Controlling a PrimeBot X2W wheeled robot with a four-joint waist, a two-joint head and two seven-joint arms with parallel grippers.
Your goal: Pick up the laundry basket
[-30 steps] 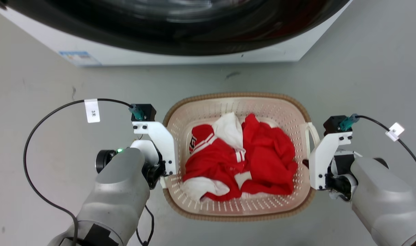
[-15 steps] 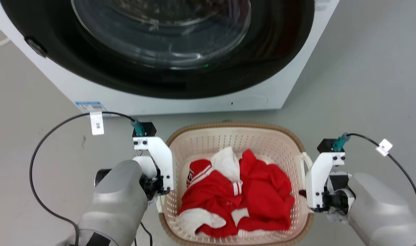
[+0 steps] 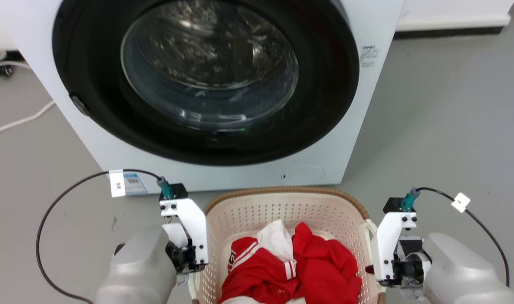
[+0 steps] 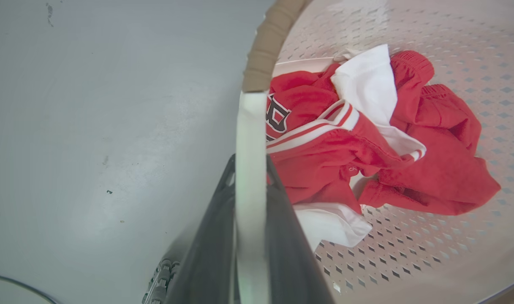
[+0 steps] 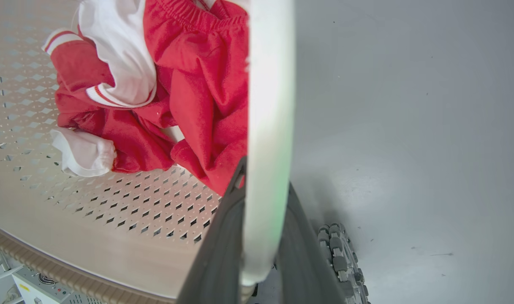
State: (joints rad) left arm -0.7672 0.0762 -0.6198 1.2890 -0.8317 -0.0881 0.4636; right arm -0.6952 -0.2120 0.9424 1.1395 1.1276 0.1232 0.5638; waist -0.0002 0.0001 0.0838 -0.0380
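Two holds set: left gripper (image 4: 250, 162) and right gripper (image 5: 265, 169) each pinch tight on a white handle (image 4: 250, 122) of the laundry basket (image 3: 282, 207); we should raise both arms evenly, level.

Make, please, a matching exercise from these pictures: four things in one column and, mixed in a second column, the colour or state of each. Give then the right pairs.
Column A
1. washing machine
2. laundry basket
3. clothes
4. left claw

Column B
a. red and white, heaped in the basket
b. shut on a white handle
c. cream, with a brown rim
d. white, with a round dark door

Pairs: 1-d, 2-c, 3-a, 4-b
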